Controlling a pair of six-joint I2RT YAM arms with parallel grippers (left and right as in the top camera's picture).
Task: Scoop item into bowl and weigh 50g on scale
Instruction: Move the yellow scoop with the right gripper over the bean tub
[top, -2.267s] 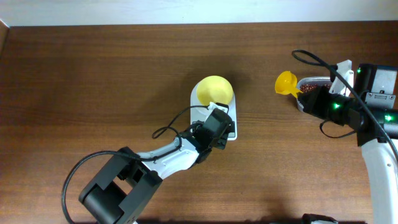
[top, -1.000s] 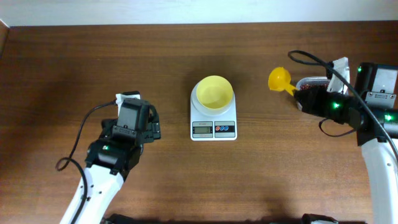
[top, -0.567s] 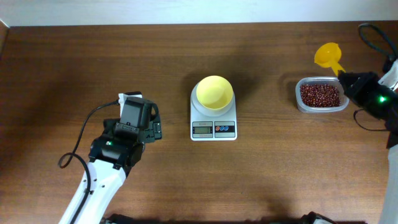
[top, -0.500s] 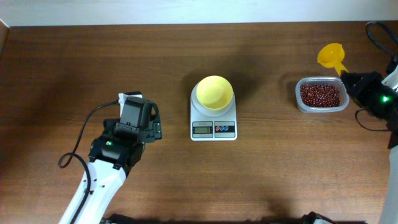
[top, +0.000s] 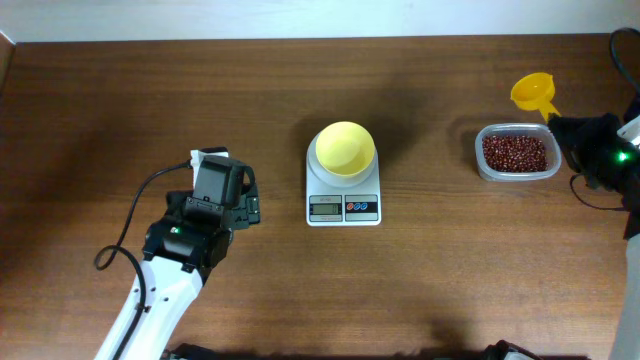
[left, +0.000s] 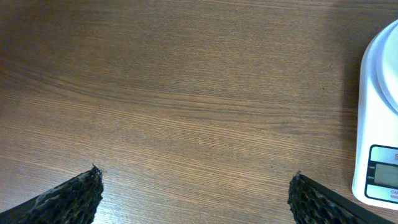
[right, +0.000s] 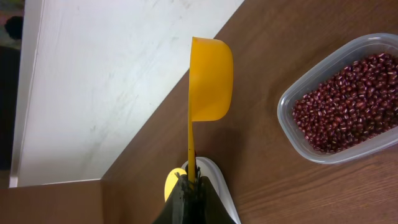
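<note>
- Two tools: the right tool (right: 189, 180) is clamped on the scoop (right: 208, 78) by its handle, cup empty; the left tool (left: 196, 196) gapes, holding nothing.
- The scale (top: 343, 196), with the bowl (top: 345, 148) atop it, lies well apart from the right tool.
- The beans (right: 342, 106), in the container (right: 323, 152) just beside it, are tiny, hard and loose, probably rolling freely; take them by scoop only.

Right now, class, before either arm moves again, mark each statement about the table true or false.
1. The bowl sits on the scale. True.
2. The left gripper grips the scale. False: it is open over bare table beside the scale.
3. The right gripper holds the scoop by its handle. True.
4. The beans lie in the clear container. True.
5. The bowl holds beans too. False: it looks empty.
</note>
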